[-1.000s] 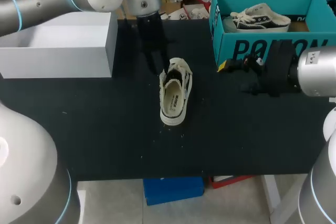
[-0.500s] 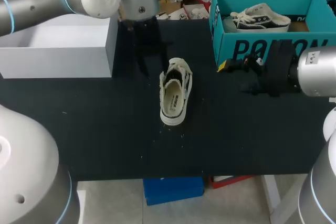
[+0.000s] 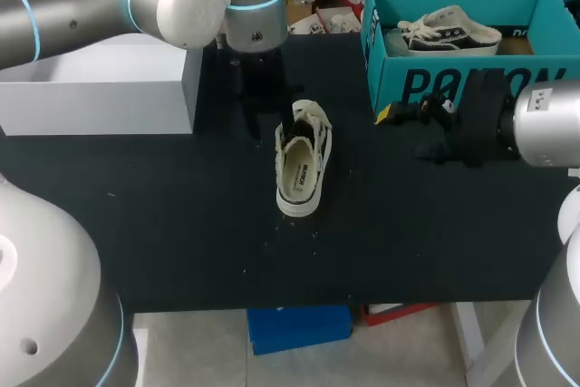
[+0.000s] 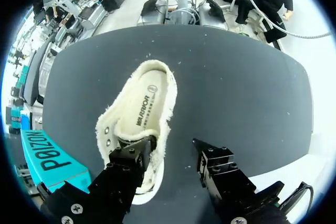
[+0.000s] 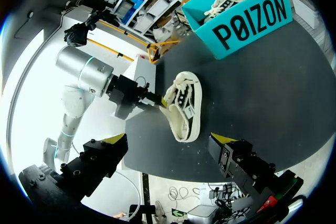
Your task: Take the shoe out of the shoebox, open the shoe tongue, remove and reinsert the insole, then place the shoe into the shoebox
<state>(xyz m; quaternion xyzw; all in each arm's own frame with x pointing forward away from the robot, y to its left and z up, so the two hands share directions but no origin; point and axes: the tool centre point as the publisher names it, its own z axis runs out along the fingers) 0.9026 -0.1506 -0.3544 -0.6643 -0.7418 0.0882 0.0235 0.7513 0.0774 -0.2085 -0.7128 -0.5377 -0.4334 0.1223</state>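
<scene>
A cream low-top shoe lies on the black table, heel toward the front edge, its insole showing inside. My left gripper hangs at the shoe's lace end. In the left wrist view that gripper is open: one finger rests over the eyelet edge of the shoe, the other over bare table. My right gripper stands open in front of the teal shoebox. In the right wrist view the right gripper is wide open, the shoe ahead of it.
A second shoe lies inside the teal shoebox, seen too in the right wrist view as the shoebox. A white box stands at the back left. Bare black table stretches in front of the shoe.
My left wrist has swung a little left and back again, and its fingers stand wider apart than a second ago. The shoe and the right arm have not moved.
</scene>
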